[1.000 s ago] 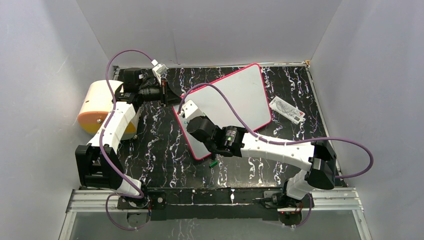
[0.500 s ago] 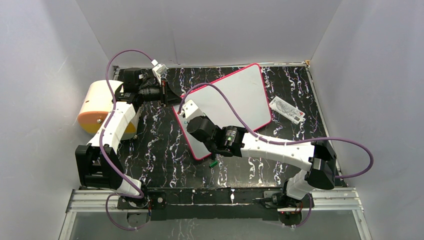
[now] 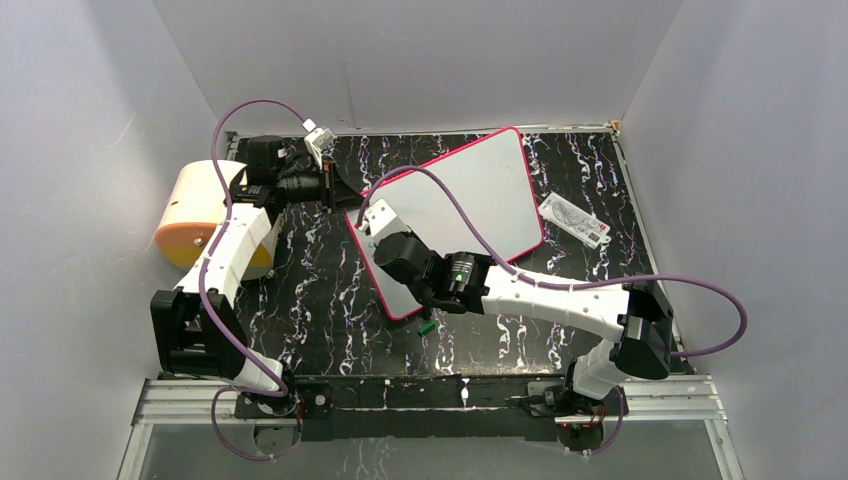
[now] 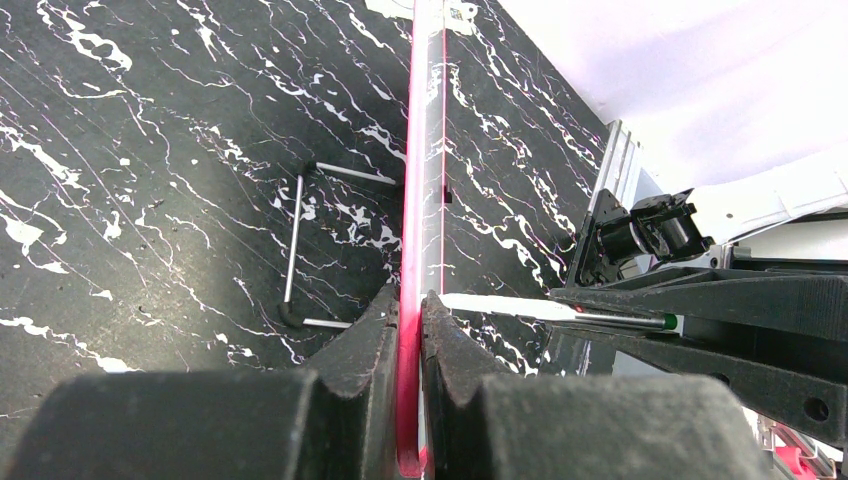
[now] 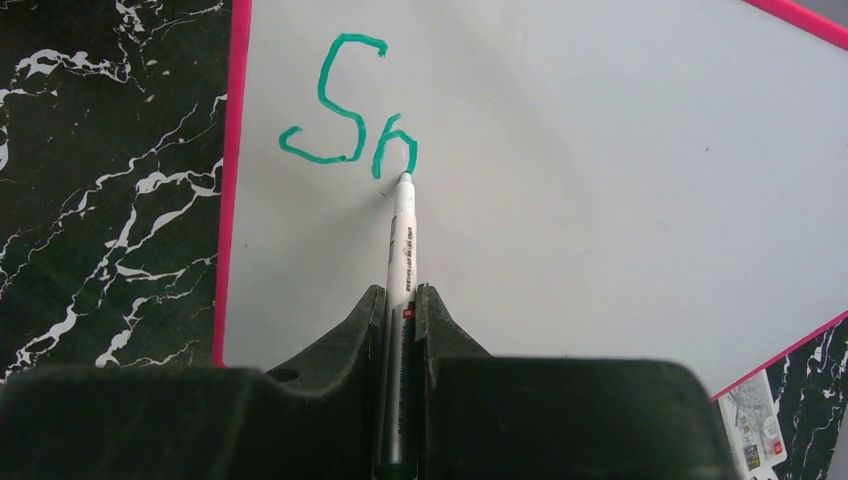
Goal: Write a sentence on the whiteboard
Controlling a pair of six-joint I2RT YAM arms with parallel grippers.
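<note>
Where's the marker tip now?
In the right wrist view, the marker tip is on the whiteboard near its left edge, at the foot of the second green letter.

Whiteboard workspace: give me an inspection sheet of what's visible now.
Surface: black, white-veined table.
Job's things: whiteboard skewed to table edges; teal writing reads "S" plus an unfinished letter; marker tip at it.
Clutter: white packet right of board; green cap at its near edge; cream-orange roll at left.
Grippers: left gripper shut on board's rim; right gripper shut on marker.
Cables: purple cables loop off both arms.
Surroundings: plain grey walls.
</note>
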